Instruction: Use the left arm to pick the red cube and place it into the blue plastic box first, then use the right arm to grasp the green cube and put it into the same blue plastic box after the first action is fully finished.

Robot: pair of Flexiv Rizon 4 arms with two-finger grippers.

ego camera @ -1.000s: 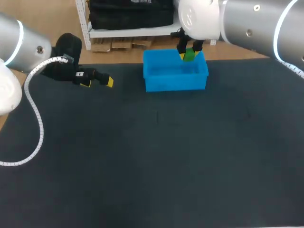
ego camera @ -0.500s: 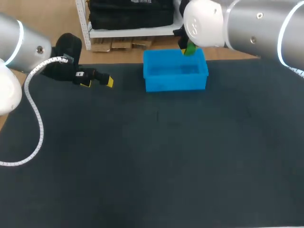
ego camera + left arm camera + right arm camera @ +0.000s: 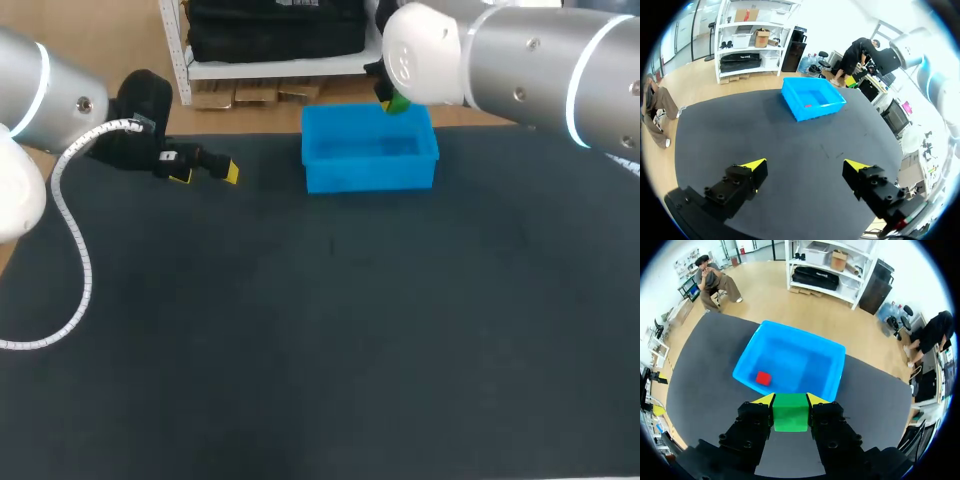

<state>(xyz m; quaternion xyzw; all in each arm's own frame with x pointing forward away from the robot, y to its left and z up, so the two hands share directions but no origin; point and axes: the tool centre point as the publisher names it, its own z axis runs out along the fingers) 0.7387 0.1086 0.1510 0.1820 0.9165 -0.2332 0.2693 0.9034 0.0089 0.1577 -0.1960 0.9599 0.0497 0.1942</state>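
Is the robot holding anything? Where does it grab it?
The right gripper pinches the green cube by two opposite sides; the left gripper holds nothing.

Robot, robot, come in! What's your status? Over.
Left fingers open, empty. Right fingers shut on green cube, held up at blue box edge. Red cube inside box. Nothing in the way.

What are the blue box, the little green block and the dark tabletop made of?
The blue box looks like moulded plastic: smooth, evenly coloured thin walls, rounded corners. The green cube is matte and flat-coloured with crisp edges; painted wood, foam or plastic, I cannot tell. The tabletop is dark and dull without glare, probably a fabric or rubber mat.
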